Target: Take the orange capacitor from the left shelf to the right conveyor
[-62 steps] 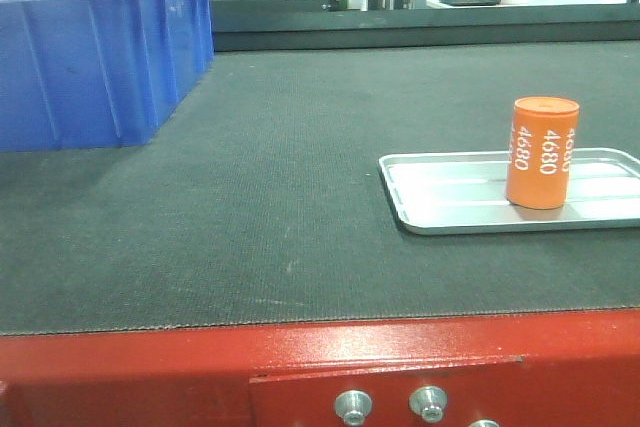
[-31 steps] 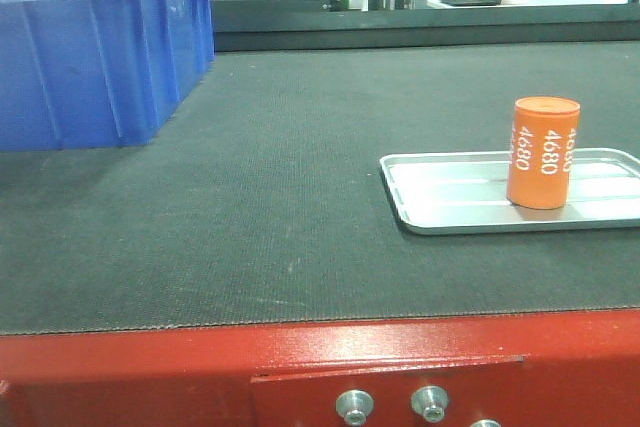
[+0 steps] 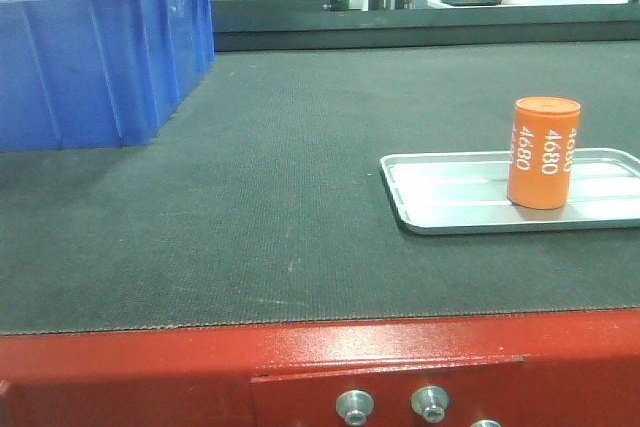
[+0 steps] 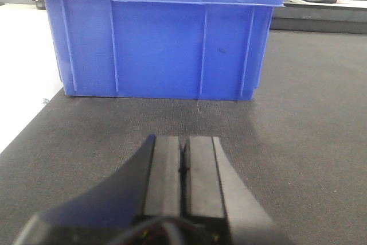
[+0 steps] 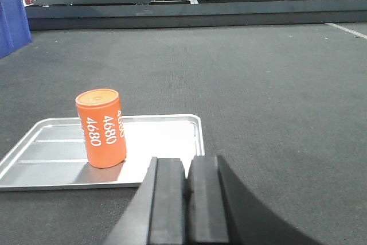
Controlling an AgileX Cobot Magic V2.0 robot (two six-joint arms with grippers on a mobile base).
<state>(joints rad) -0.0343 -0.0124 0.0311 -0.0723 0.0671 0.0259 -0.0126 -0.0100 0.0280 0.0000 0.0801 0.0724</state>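
Observation:
The orange capacitor (image 3: 542,152), a cylinder printed "4680", stands upright on a silver tray (image 3: 450,209) on the dark belt. It also shows in the right wrist view (image 5: 101,128), on the tray (image 5: 166,136). My right gripper (image 5: 186,167) is shut and empty, low over the belt, just in front of the tray's near right corner and to the right of the capacitor. My left gripper (image 4: 183,144) is shut and empty, facing the blue bin (image 4: 157,38). Neither gripper shows in the front view.
A large blue plastic bin (image 3: 95,52) stands at the back left of the belt. The red frame edge (image 3: 300,367) with bolts runs along the front. A black rail (image 3: 420,22) bounds the far side, with desks and people behind.

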